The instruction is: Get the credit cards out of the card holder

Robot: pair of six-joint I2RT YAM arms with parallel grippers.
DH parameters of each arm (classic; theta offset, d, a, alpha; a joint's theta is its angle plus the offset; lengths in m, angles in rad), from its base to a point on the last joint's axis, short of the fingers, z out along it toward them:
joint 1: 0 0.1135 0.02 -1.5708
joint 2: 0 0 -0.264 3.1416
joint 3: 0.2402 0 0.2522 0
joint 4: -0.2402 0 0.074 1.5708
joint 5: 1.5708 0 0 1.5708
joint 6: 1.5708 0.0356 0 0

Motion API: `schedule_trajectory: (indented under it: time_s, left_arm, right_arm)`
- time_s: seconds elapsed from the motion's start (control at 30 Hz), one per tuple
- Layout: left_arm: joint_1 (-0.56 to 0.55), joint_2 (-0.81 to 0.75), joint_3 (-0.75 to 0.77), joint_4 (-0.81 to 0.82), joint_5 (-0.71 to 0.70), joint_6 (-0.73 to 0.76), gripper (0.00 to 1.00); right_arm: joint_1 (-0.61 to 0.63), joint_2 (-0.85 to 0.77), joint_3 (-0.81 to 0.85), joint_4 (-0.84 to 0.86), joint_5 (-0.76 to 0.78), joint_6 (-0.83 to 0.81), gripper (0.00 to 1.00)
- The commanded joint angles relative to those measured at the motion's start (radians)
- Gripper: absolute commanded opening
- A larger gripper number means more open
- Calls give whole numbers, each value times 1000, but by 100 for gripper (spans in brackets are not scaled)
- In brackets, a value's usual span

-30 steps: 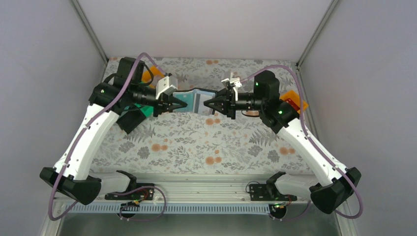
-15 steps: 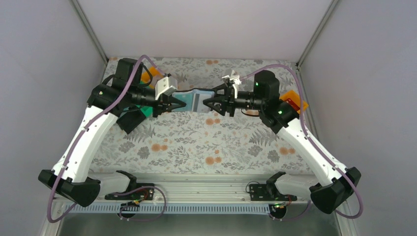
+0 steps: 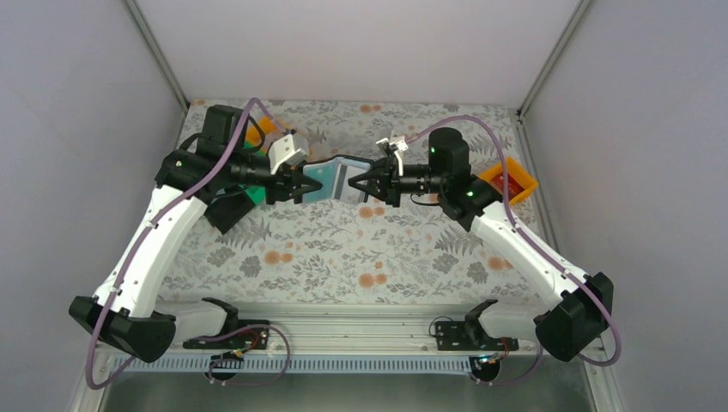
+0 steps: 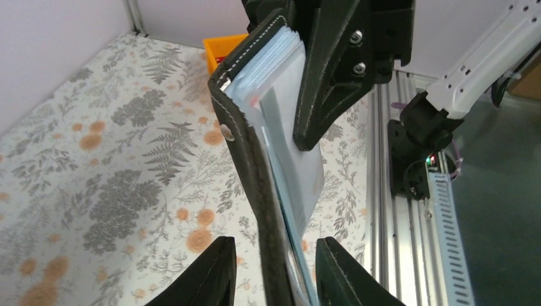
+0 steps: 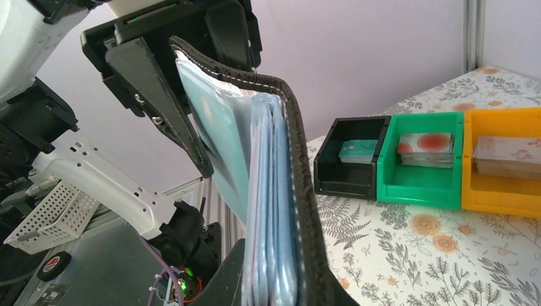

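Observation:
The black card holder (image 3: pixel 336 175) hangs in the air between both grippers, partly unfolded. My right gripper (image 5: pixel 281 280) is shut on its lower edge, pinching the stitched cover (image 5: pixel 300 191) and the bluish pockets. A pale teal credit card or pocket leaf (image 5: pixel 215 131) fans out from the stack. My left gripper (image 4: pixel 275 245) is open: its fingers (image 4: pixel 220 268) stand on either side of the holder's black edge (image 4: pixel 245 146) with a gap on each side. A pale credit card (image 4: pixel 300 159) pokes out of the pockets. The right gripper's finger (image 4: pixel 325 83) shows at the holder's far end.
Black (image 5: pixel 348 159), green (image 5: pixel 418 169) and orange (image 5: pixel 501 172) trays stand in a row on the floral table, each with cards inside. They sit at the back left under the left arm (image 3: pixel 245 193). Another orange tray (image 3: pixel 508 180) sits back right.
My left gripper has gone from shut to open round the holder's edge. My right gripper opened, moved left and shut again on the holder, uncovering the orange tray at back right.

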Motion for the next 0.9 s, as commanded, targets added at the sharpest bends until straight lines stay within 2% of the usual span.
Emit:
schedule_trajectory:
  time_s: [0.0, 0.23, 0.37, 0.73, 0.87]
  left_arm:
    - [16, -41, 11, -22, 9, 48, 33]
    - [50, -73, 45, -88, 25, 110, 34]
    - [63, -87, 58, -109, 43, 135, 38]
    - [73, -66, 56, -53, 54, 69, 38]
    - [73, -41, 47, -53, 97, 61, 51]
  right_arm:
    - [-11, -13, -2, 38, -35, -2, 4]
    - [-20, -27, 23, -2, -34, -25, 4]
    - [-22, -33, 25, -13, -36, -31, 4]
    - [-21, -45, 28, -26, -49, -42, 4]
    - [-22, -41, 32, -27, -50, -41, 4]
